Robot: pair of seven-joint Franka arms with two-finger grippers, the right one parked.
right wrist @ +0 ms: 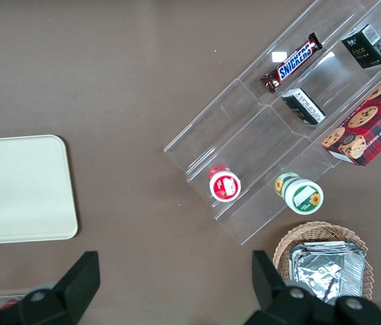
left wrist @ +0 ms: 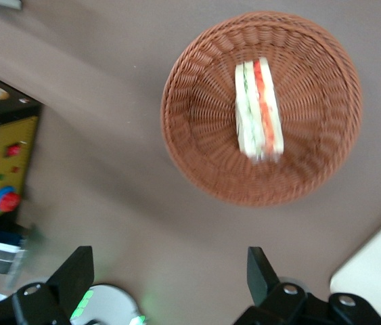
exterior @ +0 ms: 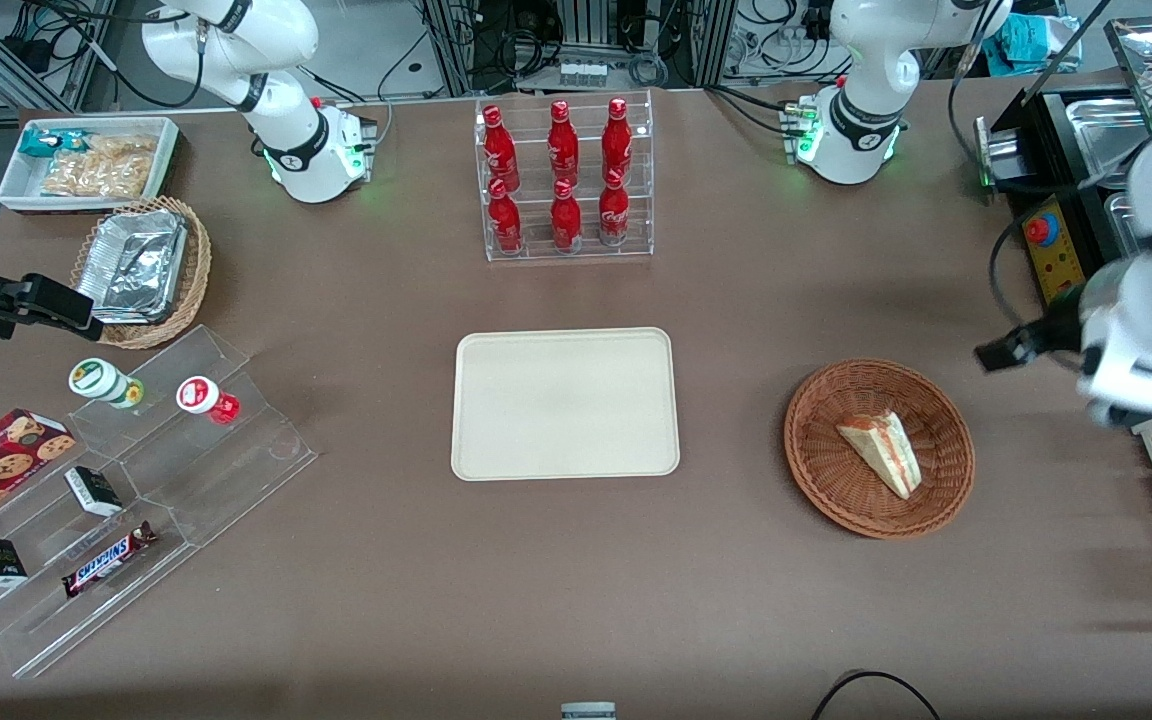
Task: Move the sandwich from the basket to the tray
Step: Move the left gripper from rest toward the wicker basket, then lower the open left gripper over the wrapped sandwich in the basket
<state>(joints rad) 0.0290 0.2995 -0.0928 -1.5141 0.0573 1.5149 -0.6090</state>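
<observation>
Tabletop basket point(exterior: 816, 470) holds sandwich point(exterior: 882, 452), claw point(left wrist: 170, 271) open.

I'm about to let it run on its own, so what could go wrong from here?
The tool is open, above the table beside the basket, nothing held.
1. The sandwich lies flat and is wrapped, so the fingers may slip off it.
2. The light basket may shift or lift with the grab.
3. A loose grip may drop it short of the tray.

A small triangular white-bread sandwich point(exterior: 881, 453) (red and green filling) lies in the round reddish-brown wicker basket point(exterior: 821, 475), beside the flat cream rectangular tray point(exterior: 565, 403).
</observation>
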